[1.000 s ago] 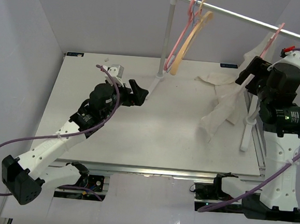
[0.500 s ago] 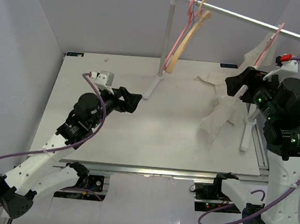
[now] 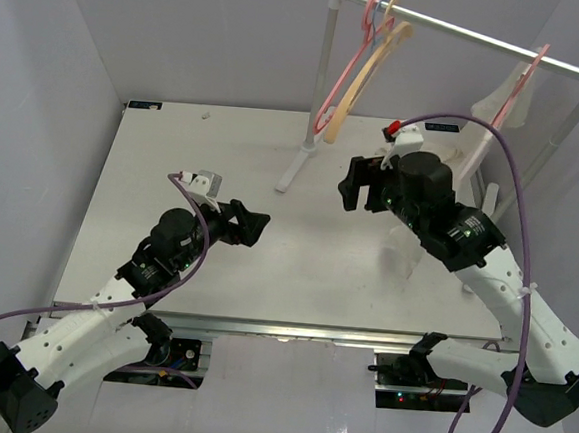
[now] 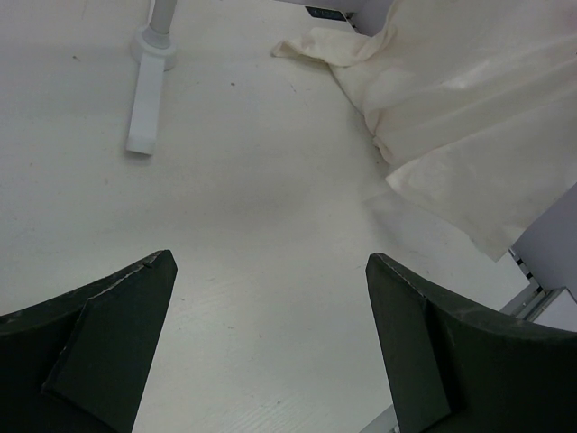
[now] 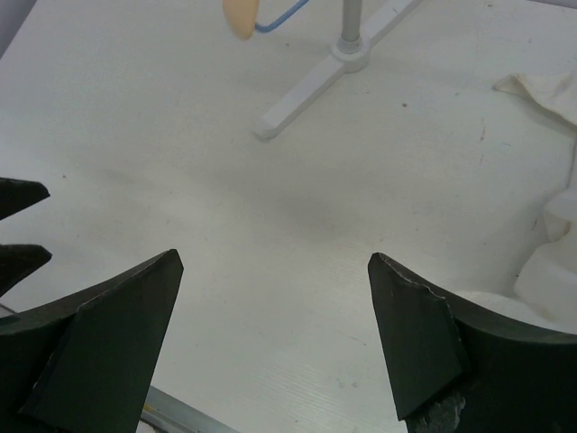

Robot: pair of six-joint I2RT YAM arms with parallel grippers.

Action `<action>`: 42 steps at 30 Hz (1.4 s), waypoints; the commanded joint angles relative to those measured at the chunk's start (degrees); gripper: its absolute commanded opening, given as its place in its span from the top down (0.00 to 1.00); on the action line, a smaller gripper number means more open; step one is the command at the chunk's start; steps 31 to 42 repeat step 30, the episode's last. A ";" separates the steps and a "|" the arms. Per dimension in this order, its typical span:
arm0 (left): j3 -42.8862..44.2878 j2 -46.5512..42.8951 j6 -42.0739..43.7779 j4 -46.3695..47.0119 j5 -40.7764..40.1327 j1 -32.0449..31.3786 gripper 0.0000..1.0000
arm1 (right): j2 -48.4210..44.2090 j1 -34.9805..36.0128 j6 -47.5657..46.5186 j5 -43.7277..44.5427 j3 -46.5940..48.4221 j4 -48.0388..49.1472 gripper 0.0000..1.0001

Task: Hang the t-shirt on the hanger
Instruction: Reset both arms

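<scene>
At the right end of the rail (image 3: 465, 32), the t-shirt (image 3: 501, 101) drapes from the pink hanger (image 3: 530, 67), its lower part trailing onto the desk (image 3: 175, 147) beneath the rail. The left hand (image 3: 259, 226) and the right hand (image 3: 345, 193) hover on the rail's near side, spread wide and empty. Hanging looks nearly done; the next move probably calls for checking that the shoulders sit squarely.

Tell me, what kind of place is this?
Probably a robot test lab: a left arm and right arm bolted to a white table, plain walls around it, a small clothes rail with hangers.
</scene>
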 commanded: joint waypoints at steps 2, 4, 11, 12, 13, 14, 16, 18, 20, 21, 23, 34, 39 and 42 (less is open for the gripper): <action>-5.48 -4.52 -2.37 4.76 -0.30 -0.36 0.02 | -5.72 8.41 2.11 10.55 -11.19 11.17 0.10; -7.84 -5.53 -2.27 5.37 -0.96 -1.27 0.02 | -9.89 11.11 2.29 11.94 -19.72 18.01 0.10; -8.87 -3.91 1.20 2.68 -7.01 -7.04 0.02 | -10.75 12.41 4.87 20.81 -32.01 21.75 0.10; -9.61 -4.02 1.68 2.88 -8.08 -7.99 0.02 | -9.89 12.41 4.92 21.77 -32.59 21.48 0.10; -10.38 -4.19 2.13 3.37 -8.70 -8.63 0.02 | -9.30 12.41 4.79 22.31 -33.22 21.42 0.10; -11.19 -4.46 2.52 4.32 -8.56 -8.78 0.02 | -9.15 12.41 4.29 22.04 -33.97 21.85 0.10; -12.34 -5.06 2.94 6.12 -6.98 -9.02 0.02 | -9.72 12.41 2.32 19.92 -36.50 24.46 0.10; -12.69 -5.36 3.08 6.42 -6.54 -9.02 0.02 | -11.28 12.45 0.40 16.84 -39.53 28.67 0.10; -12.48 -5.48 3.46 5.90 -7.01 -9.20 0.02 | -12.83 12.45 0.16 14.74 -40.46 31.01 0.10; -12.59 -5.64 3.47 5.93 -7.25 -9.35 0.02 | -13.36 12.44 0.34 14.19 -40.67 31.12 0.10; -12.88 -5.92 3.47 5.90 -7.59 -9.46 0.02 | -14.64 12.41 0.73 13.85 -41.22 31.07 0.10; -12.89 -4.70 3.38 5.98 -7.59 -9.63 0.02 | -18.14 12.41 0.82 15.24 -43.14 31.51 0.10; -12.89 -4.70 3.38 5.98 -7.59 -9.63 0.02 | -18.14 12.41 0.82 15.24 -43.14 31.51 0.10; -12.89 -4.70 3.38 5.98 -7.59 -9.63 0.02 | -18.14 12.41 0.82 15.24 -43.14 31.51 0.10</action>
